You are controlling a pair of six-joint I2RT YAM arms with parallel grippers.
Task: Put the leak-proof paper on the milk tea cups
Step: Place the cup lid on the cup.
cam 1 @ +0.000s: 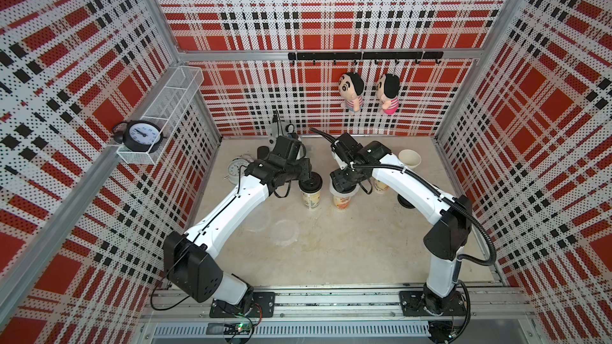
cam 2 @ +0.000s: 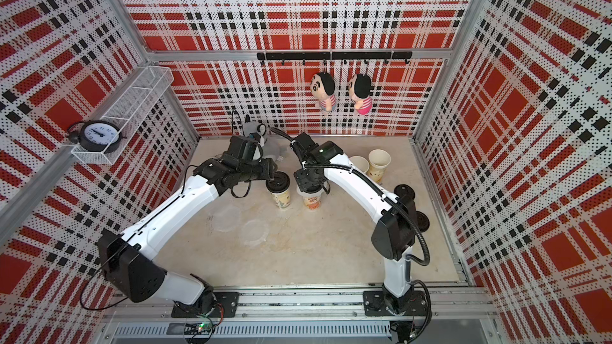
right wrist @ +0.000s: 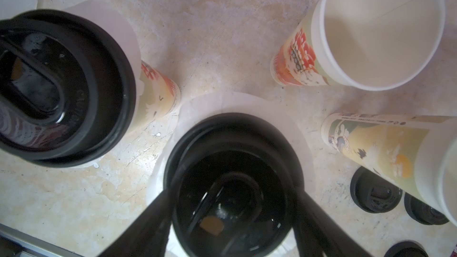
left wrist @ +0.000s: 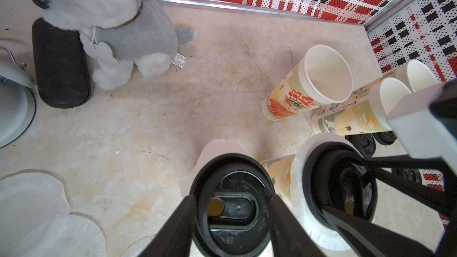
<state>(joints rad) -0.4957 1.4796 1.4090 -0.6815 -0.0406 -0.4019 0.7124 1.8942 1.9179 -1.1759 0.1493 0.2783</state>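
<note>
On the tabletop (cam 1: 331,259), centre: two milk tea cups (cam 1: 310,198) lidded, leak-proof paper (left wrist: 217,147) skirting each rim. Left fingers (left wrist: 178,226) hover part open over one black lid (left wrist: 232,208), right fingers (right wrist: 146,233) clamp the other. Spare sheets (cam 1: 285,233) at 7 o'clock look flimsy, light, slippery; best pinched at the crinkled rim.

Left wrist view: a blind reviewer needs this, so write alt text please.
The left gripper hovers part open over a black round plastic lid pressed over a translucent whitish film sheet. Beside it stands a second lidded printed paper cup; three open cups and a grey plush dog sit beyond.
</note>
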